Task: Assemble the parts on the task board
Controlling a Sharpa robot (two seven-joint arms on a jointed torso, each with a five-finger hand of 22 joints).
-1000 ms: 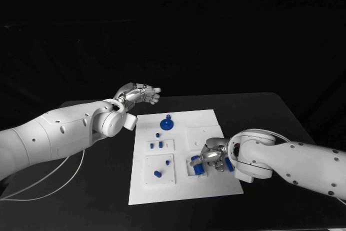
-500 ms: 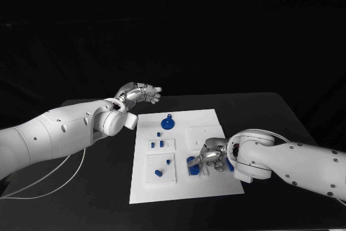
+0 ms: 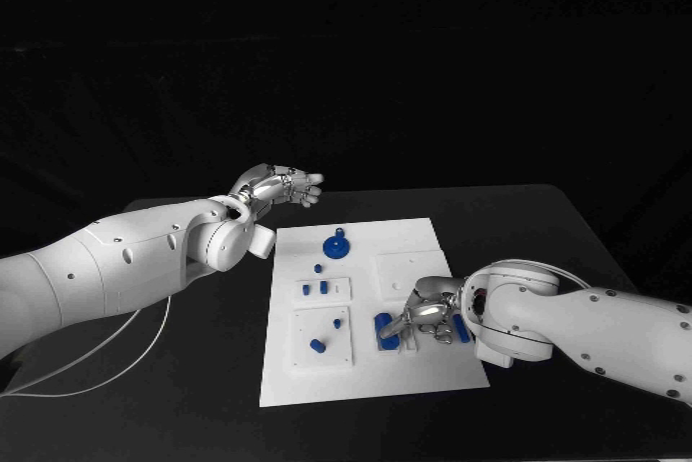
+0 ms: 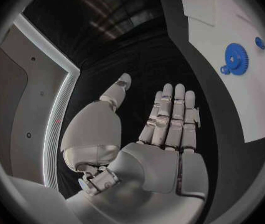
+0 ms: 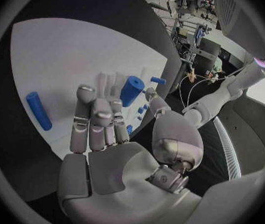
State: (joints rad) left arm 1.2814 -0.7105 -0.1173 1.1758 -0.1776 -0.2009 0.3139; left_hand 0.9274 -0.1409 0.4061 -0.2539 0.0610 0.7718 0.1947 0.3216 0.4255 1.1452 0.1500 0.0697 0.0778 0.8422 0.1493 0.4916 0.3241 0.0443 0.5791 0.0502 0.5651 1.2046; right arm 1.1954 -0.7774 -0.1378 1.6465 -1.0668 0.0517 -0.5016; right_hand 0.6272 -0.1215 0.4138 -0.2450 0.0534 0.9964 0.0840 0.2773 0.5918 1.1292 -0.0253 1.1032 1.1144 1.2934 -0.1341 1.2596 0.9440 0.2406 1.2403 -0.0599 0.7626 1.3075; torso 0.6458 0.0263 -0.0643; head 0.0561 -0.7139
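The white task board (image 3: pixel 368 372) lies mid-table. A blue gear (image 3: pixel 333 247) sits near its far edge, and small blue pieces (image 3: pixel 325 287) stand in the left plates. My right hand (image 3: pixel 430 317) hovers low over the board's near right part. A blue cylinder (image 3: pixel 385 328) lies just left of its fingers, another blue cylinder (image 3: pixel 459 328) on its other side. In the right wrist view my right hand (image 5: pixel 101 134) has loosely bent fingers; its thumb tip is beside the blue cylinder (image 5: pixel 131 90) and nothing is gripped. My left hand (image 3: pixel 283 188) hovers open beyond the board's far left corner.
The black table (image 3: pixel 188 382) surrounds the board with free room on both sides. A white cable (image 3: pixel 87 367) trails from my left arm over the near left of the table. The left wrist view shows the gear (image 4: pixel 235 58) on the board (image 4: pixel 257 104).
My right hand has risen slightly, with the blue cylinder still at its fingertips. My left hand has not moved.
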